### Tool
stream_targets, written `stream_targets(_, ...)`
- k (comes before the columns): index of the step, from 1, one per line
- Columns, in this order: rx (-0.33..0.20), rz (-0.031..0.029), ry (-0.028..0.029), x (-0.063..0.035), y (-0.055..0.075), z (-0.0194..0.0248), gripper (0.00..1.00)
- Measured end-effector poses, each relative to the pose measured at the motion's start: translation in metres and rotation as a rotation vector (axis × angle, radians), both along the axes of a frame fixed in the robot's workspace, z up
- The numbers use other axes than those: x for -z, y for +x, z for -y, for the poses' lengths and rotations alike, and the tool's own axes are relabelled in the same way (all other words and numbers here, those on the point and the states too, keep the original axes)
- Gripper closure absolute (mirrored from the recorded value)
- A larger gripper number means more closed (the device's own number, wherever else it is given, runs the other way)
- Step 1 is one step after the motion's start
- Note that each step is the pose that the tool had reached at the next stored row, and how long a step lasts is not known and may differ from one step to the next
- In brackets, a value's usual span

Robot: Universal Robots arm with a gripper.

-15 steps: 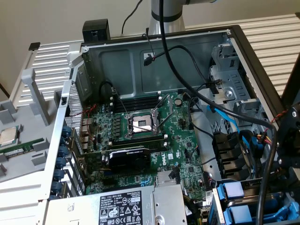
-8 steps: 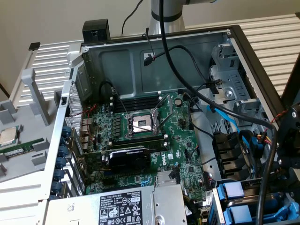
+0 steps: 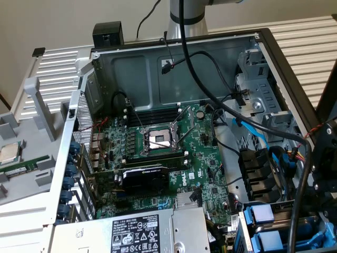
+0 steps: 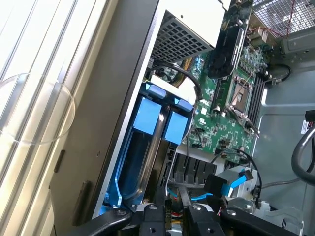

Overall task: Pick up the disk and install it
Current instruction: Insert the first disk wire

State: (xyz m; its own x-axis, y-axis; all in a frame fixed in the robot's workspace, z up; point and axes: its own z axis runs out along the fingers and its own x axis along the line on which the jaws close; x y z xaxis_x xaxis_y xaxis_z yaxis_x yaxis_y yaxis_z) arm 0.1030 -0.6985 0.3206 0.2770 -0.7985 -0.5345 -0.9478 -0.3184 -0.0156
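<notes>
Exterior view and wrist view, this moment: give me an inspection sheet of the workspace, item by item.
Surface: open computer case, motherboard exposed, CPU socket at its middle.
Job's things: two blue drive carriers sit side by side in the bay; the disk's metal face cannot be made out.
Clutter: loose CPU chip outside the case, at the exterior view's left.
Tool: hangs close to the drive bay; a grasp cannot be told.
Cables: thick black cable drapes across the case; light blue cable near the bays.
Surroundings: white slatted panels; labelled power supply.
</notes>
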Motion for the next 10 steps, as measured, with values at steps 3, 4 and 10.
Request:
stream_targets(3,0.0,0.0,-0.001,0.0,0.0,0.0,0.76)
stream_targets(4,0.0,-0.0001,-0.0017,0.0,0.0,0.0,0.76)
stream_targets(10,0.0,0.0193,-0.0492,0.0001,-0.0009,-0.0024,0.76)
